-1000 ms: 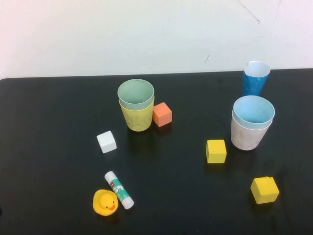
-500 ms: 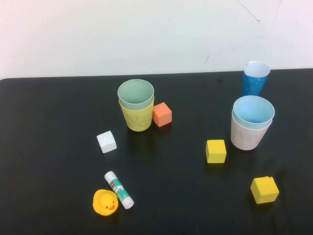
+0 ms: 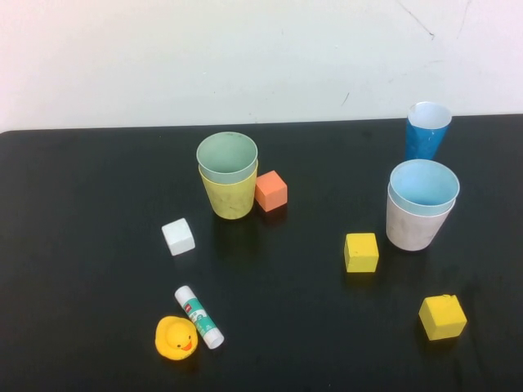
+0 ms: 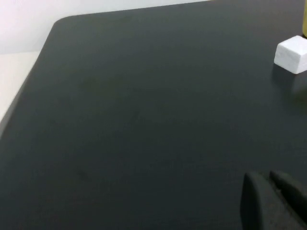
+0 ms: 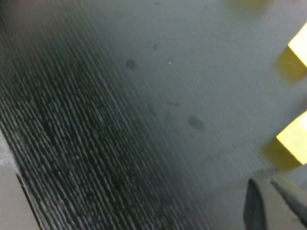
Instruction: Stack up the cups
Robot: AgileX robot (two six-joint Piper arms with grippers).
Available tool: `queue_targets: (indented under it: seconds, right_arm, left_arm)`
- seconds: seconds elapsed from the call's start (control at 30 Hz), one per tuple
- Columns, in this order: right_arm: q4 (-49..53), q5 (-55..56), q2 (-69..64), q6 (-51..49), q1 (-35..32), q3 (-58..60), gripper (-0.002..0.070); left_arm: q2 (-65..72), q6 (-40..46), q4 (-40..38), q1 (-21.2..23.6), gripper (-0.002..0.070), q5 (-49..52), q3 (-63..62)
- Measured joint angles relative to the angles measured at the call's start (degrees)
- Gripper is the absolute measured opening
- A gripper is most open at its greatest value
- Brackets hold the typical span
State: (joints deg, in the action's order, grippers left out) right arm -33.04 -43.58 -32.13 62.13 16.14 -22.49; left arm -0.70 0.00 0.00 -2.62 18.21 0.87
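In the high view a pale green cup [image 3: 226,155] sits nested inside a yellow cup [image 3: 231,198], left of centre. A light blue cup [image 3: 423,184] sits nested inside a pale pink cup [image 3: 413,229] at the right. Both pairs stand upright. Neither arm shows in the high view. My left gripper [image 4: 263,176] is shut and empty, well above bare table near the left edge, and no cup shows in its view. My right gripper [image 5: 263,183] is shut and empty, well above the table near two yellow cubes, and no cup shows in its view.
A dark blue cup [image 3: 426,131] stands at the back right. An orange cube [image 3: 270,190] touches the yellow cup. Also on the black table [image 3: 82,204] are a white cube [image 3: 178,237], which also shows in the left wrist view [image 4: 292,54], two yellow cubes [image 3: 360,252] [image 3: 442,317], a glue stick [image 3: 198,316] and a rubber duck [image 3: 176,337].
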Motion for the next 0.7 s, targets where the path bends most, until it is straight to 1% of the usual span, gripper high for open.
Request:
queue_targets:
  seconds: [0.47,0.6,0.7]
  right_arm:
    - [0.0,-0.1,0.1,0.0,0.1,0.0,-0.0001]
    - [1.5,1.0,0.9,5.5,0.1,0.1,-0.0001]
    - [1.5,3.4,4.2,9.0,-3.1,1.2,-0.0001]
  left_arm:
    - [0.0,0.7,-0.4,0.0,0.0,0.1,0.0]
    - [0.0,0.7,-0.4,0.0,0.0,0.1,0.0]
    - [0.0,0.7,-0.4,0.0,0.0,0.1,0.0]
